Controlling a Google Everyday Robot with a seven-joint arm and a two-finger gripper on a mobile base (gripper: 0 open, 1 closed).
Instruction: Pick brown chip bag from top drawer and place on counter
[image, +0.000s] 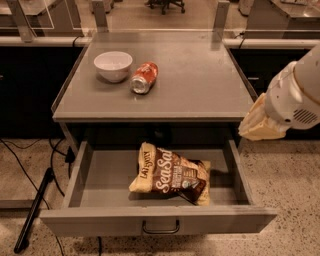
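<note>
The brown chip bag (172, 175) lies flat in the middle of the open top drawer (100, 222), its white "Sea Salt" lettering facing up. The drawer is pulled fully out below the grey counter (200, 80), and its dark pull handle (161, 229) is on the front panel. My gripper (258, 125), cream-coloured on a white arm, hangs at the right, just outside the counter's front right corner. It is above the drawer's right side wall and well apart from the bag, holding nothing that I can see.
A white bowl (113, 65) and a red soda can (144, 77) on its side sit on the counter's back left. Clear guards line the counter's sides. Black cables and a dark pole (32, 212) lie on the speckled floor at left.
</note>
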